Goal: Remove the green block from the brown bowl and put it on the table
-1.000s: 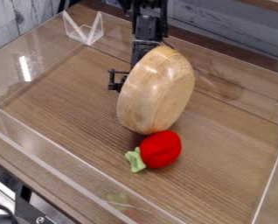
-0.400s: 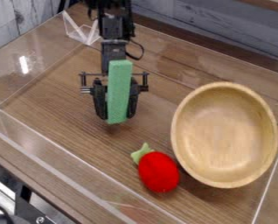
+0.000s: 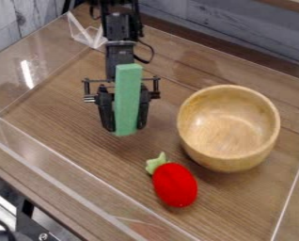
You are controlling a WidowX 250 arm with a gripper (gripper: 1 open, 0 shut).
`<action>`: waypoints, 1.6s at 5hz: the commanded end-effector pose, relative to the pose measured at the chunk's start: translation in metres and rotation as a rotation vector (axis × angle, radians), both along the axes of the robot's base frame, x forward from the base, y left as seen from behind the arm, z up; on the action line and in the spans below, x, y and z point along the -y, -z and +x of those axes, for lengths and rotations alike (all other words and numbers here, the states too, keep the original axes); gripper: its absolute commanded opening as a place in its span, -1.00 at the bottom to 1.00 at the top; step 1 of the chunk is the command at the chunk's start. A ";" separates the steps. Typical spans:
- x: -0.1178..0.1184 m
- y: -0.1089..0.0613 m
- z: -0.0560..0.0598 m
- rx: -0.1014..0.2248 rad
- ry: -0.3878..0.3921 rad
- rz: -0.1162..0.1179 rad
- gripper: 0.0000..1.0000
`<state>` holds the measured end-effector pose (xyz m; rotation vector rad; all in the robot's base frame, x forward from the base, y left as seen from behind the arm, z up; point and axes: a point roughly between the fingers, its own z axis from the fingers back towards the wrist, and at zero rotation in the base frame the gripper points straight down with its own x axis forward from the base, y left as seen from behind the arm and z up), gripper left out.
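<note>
The big brown wood-grain table (image 3: 64, 127) fills most of the view, with low, clear plastic walls at its edges. The black metal robot arm (image 3: 119, 28) reaches in from the far side, a bit left of the middle.

The round, light tan wooden bowl (image 3: 228, 129) is on the right side of the table. I can see down into its smooth inside.

The black gripper (image 3: 124, 105) is at the end of the arm, left of the bowl and apart from it. Its fingers are nearly closed, pinching the long, flat, mint green block (image 3: 127, 100). The block stands up tall in front of the gripper, tipped just a little. It is out of the bowl, over the middle-left part of the table. I cannot tell if its bottom end touches the wood.

The oval red toy (image 3: 175, 184) with a small green leafy top lies on the near side, just beside the bowl. Its green top points to the far left.
</note>
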<state>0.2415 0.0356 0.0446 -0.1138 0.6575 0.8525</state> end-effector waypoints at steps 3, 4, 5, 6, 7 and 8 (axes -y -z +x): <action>0.018 -0.040 -0.001 0.100 0.122 0.008 -1.00; 0.026 -0.037 0.007 0.106 0.163 0.001 -1.00; 0.034 -0.034 0.017 0.112 0.201 -0.005 -1.00; 0.046 -0.041 0.019 0.125 0.242 -0.010 -1.00; 0.049 -0.048 0.024 0.139 0.282 -0.021 -1.00; 0.041 -0.054 0.026 0.156 0.288 -0.038 -1.00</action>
